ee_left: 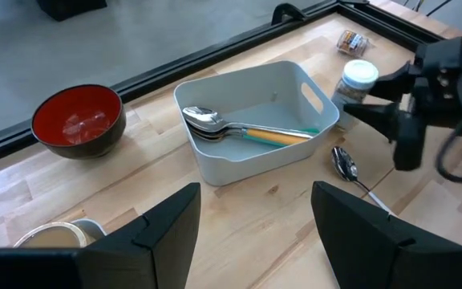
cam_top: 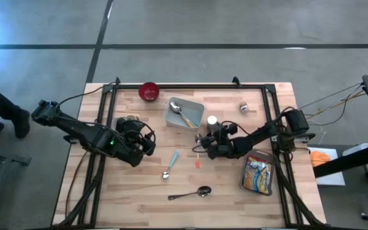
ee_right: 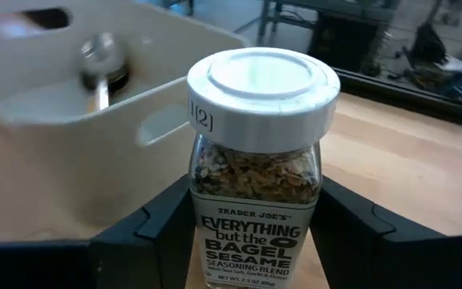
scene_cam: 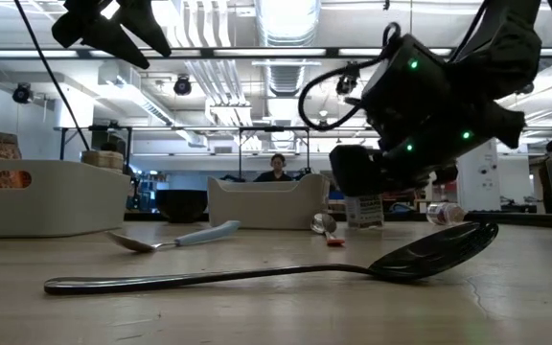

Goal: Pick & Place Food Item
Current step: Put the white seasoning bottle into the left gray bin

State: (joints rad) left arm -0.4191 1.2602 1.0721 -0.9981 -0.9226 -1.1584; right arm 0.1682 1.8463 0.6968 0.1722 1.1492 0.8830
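Observation:
A glass seasoning jar (ee_right: 255,177) with a white lid and a label stands upright on the wooden table, next to the grey bin (cam_top: 184,114). It also shows in the high view as the jar's lid (cam_top: 212,120) and in the low view as the jar (scene_cam: 362,209). My right gripper (ee_right: 251,233) is shut on it. My left gripper (ee_left: 255,233) hovers open above the table's left part (cam_top: 147,142), with nothing between its fingers. My right gripper pinches the jar's glass body (ee_right: 203,201) between its two fingers (ee_right: 155,229), one on each side, below the lid. The fingers come nearly level from the table's near right side. The jar stays upright; its base is hidden in the wrist view.
The grey bin holds spoons (ee_left: 239,128). A red bowl (cam_top: 149,91) sits at the far edge. A teal-handled spoon (cam_top: 170,165), an orange-handled spoon (cam_top: 197,160) and a dark spoon (cam_top: 190,193) lie near the middle. A snack bag (cam_top: 259,174) lies at the right.

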